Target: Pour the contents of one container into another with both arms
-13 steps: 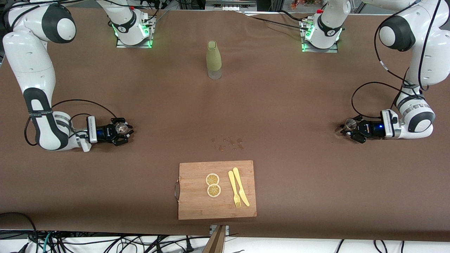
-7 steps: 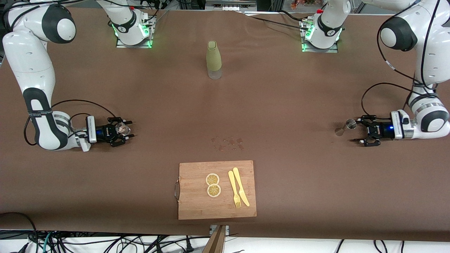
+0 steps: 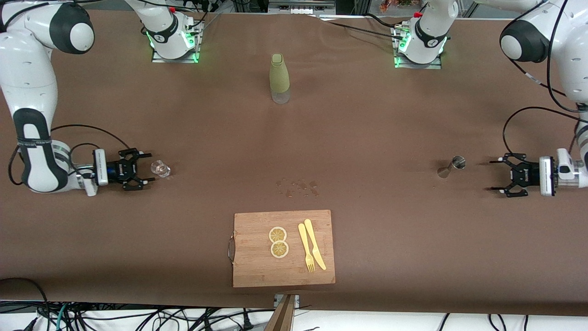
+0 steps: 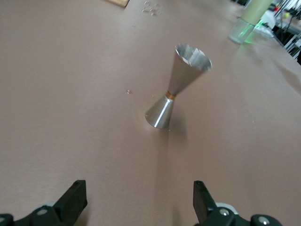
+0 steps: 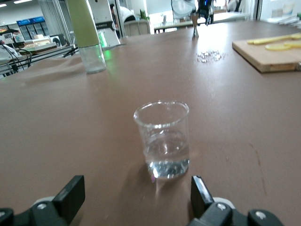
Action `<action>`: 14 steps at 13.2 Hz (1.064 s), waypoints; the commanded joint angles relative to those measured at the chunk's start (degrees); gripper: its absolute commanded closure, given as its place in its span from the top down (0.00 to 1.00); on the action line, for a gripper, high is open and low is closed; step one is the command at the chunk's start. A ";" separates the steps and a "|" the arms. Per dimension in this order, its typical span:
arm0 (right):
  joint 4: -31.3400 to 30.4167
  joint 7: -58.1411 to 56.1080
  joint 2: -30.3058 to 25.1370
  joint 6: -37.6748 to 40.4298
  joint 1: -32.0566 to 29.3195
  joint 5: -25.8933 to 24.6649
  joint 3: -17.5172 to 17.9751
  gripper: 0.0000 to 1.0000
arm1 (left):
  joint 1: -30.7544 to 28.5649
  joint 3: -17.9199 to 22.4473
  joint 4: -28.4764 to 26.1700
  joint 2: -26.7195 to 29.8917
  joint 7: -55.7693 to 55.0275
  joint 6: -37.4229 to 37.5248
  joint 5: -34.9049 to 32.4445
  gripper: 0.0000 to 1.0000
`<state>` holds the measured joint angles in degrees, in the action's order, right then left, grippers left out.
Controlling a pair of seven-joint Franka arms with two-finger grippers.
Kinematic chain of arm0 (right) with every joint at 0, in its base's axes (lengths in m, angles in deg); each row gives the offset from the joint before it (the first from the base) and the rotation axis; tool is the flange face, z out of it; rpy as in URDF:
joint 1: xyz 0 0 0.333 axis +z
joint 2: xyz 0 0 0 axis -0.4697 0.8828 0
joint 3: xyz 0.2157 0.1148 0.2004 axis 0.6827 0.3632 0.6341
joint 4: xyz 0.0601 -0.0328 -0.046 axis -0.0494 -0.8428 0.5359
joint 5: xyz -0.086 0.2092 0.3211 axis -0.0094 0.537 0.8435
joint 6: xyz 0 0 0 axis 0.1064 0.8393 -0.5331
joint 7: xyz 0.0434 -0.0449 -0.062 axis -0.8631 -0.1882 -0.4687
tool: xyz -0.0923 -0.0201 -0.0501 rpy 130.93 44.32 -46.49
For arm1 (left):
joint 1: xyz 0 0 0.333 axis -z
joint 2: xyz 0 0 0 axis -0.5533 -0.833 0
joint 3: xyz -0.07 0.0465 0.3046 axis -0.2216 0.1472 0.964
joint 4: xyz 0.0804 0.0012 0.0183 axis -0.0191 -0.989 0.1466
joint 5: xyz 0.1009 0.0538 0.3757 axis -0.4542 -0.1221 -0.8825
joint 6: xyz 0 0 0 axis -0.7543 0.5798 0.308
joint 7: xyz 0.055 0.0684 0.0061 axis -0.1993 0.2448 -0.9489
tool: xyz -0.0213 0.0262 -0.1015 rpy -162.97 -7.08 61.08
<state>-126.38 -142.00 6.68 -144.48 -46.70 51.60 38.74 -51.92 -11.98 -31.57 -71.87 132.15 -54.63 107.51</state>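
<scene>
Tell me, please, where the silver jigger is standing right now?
The jigger stands upright on the table toward the left arm's end, just clear of the open left gripper.

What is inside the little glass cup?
The glass cup stands upright on the brown table and holds some clear liquid in its lower part. The right gripper waits open beside it, not touching.
</scene>
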 commanded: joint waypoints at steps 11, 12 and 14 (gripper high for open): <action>0.19 58.81 -28.30 5.13 3.29 -24.48 -0.58 1.00 | 18.58 -1.25 9.78 20.48 -55.44 -2.92 -27.76 1.00; 0.19 63.39 -30.58 5.57 4.78 -26.42 -0.66 1.00 | 19.46 -1.34 9.78 21.98 -55.36 -5.29 -29.43 1.00; 0.80 71.74 -33.23 7.67 8.21 -30.19 -0.84 1.00 | 19.65 -3.17 9.79 24.35 -55.62 -11.52 -29.53 1.00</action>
<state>-125.09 -77.41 -23.40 -138.26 -41.49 25.33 37.92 -32.02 -13.42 -21.72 -50.04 77.24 -62.15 80.23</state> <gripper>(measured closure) 0.000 0.000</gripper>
